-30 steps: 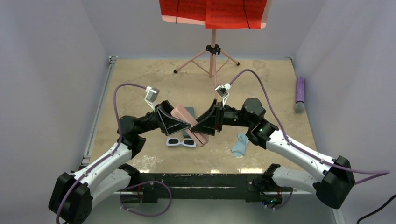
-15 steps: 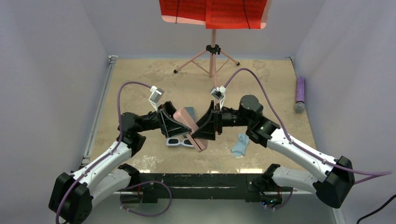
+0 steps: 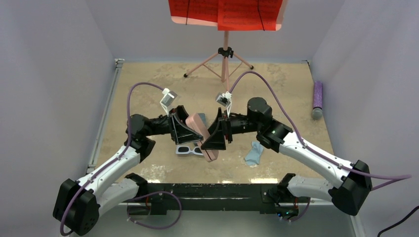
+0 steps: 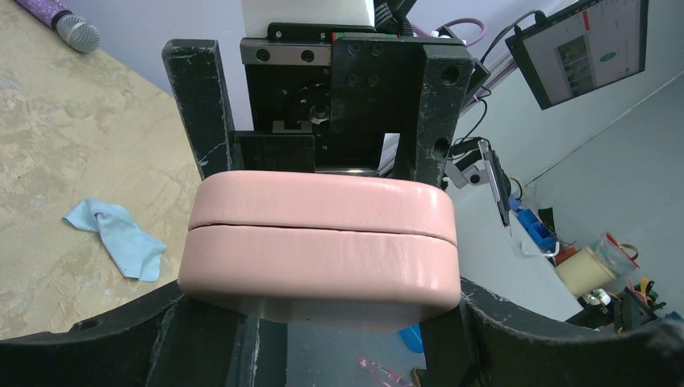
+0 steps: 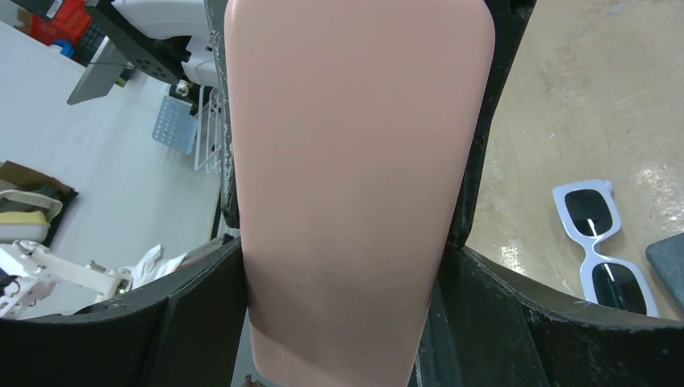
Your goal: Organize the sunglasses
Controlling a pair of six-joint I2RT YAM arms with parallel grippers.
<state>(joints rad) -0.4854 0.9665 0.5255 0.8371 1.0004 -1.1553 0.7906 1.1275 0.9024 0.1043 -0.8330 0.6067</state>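
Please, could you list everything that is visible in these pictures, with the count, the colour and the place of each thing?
sunglasses: one pair, white frame with dark lenses, flat on the table below the raised case
pink case: one, pink, closed, held up over the table centre
grey-blue case: one, grey-blue, on the table beside the sunglasses
cloth: one, light blue, crumpled, on the table right of the sunglasses
microphone: one, purple, at the right table edge
music stand: one, pink with red sheet, at the far edge
table: one, sandy
arms: two, white and black, near edge
left fingers: black, shut on the pink case
right fingers: black, around the same case, grip unclear
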